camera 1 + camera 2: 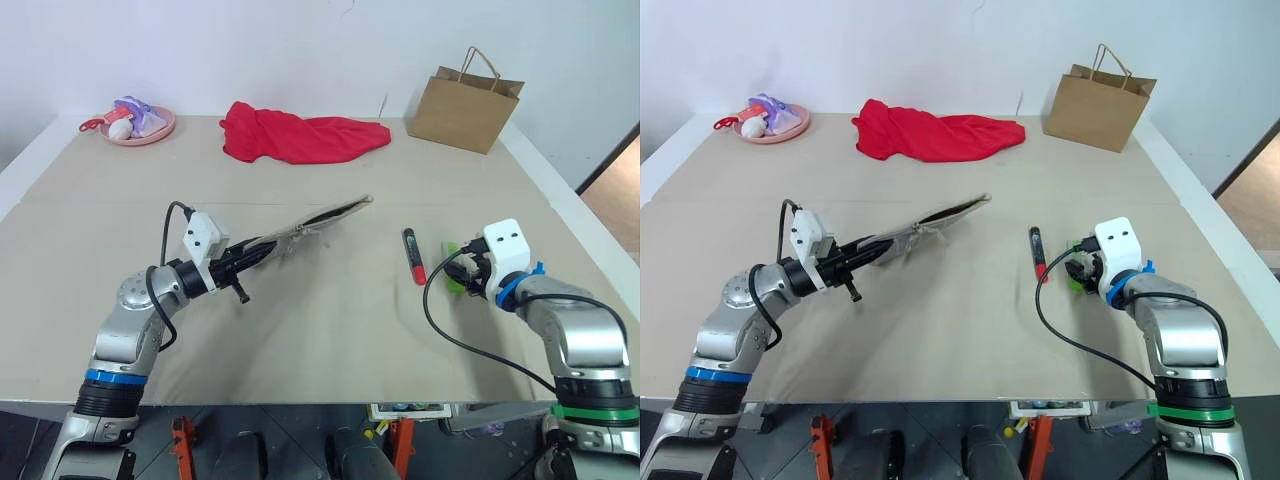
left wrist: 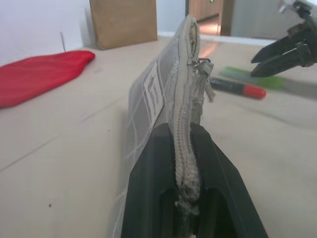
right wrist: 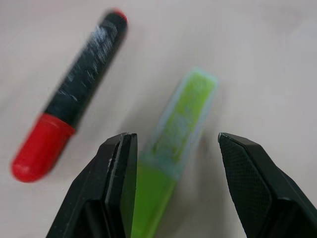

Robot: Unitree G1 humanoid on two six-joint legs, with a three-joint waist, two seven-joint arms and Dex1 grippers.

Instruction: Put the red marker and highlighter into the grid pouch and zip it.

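Two grippers divide the work: the left gripper, jaws pinched on the grid pouch, holds it raised off the table for loading, while the right gripper, jaws spread, straddles the highlighter lying beside the red marker.

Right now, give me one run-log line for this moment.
left pincer: shut on pouch, lifted off table | right pincer: open over highlighter | marker: on table beside highlighter | nothing in pouch yet
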